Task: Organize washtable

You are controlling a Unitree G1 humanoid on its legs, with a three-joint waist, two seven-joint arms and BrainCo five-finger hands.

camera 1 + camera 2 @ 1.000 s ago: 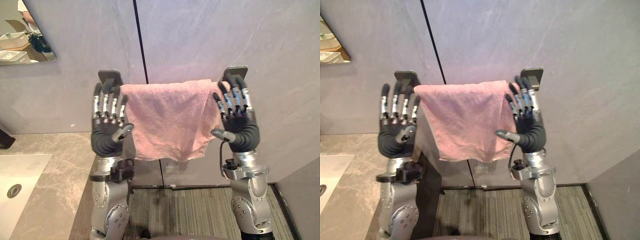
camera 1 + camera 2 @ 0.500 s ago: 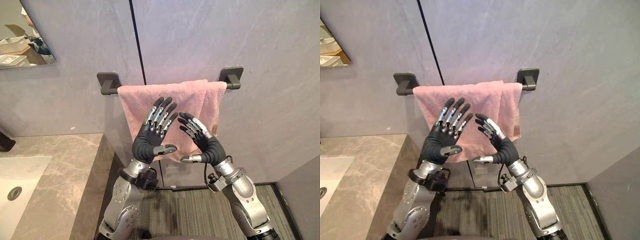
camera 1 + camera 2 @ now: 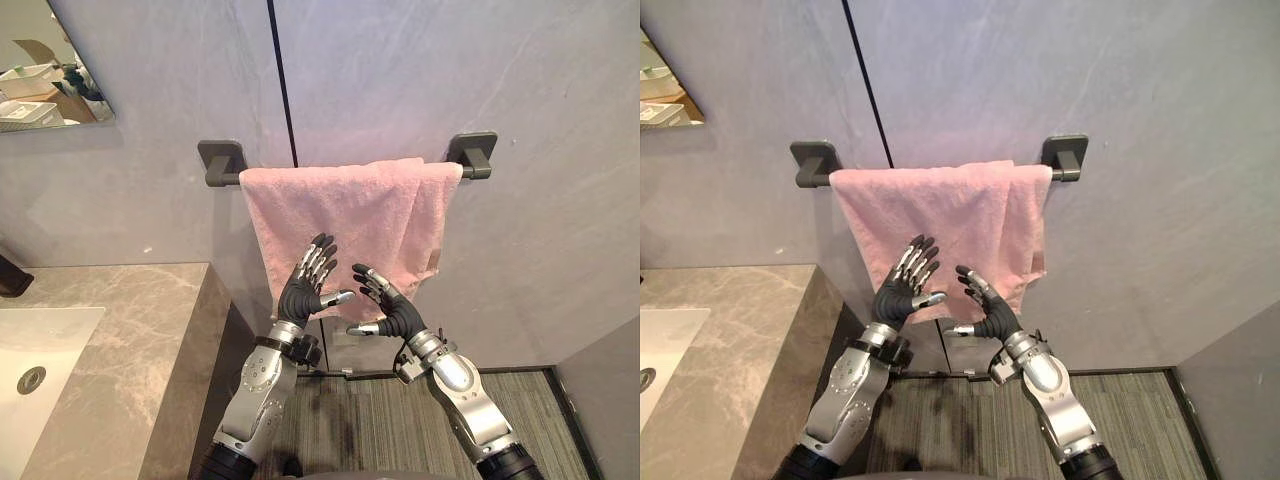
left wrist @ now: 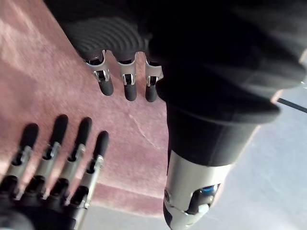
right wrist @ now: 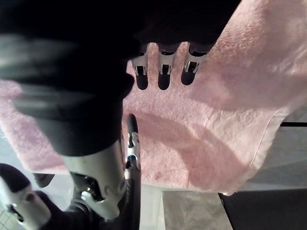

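Currently: pink towel (image 3: 345, 215) — draped over the dark wall rail (image 3: 470, 155), hanging fairly flat, with its lower right corner drooping. Left hand (image 3: 300, 292) and right hand (image 3: 393, 317) — raised side by side before the towel's lower edge, fingers straight and spread, holding nothing. Marble washtable (image 3: 120, 320) with sink (image 3: 40, 345) stands to the left.

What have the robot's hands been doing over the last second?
Both hands dropped from the ends of the rail and drew together. The left hand and right hand now sit open before the lower edge of the towel. Neither gripped anything. The towel stays draped over the rail.
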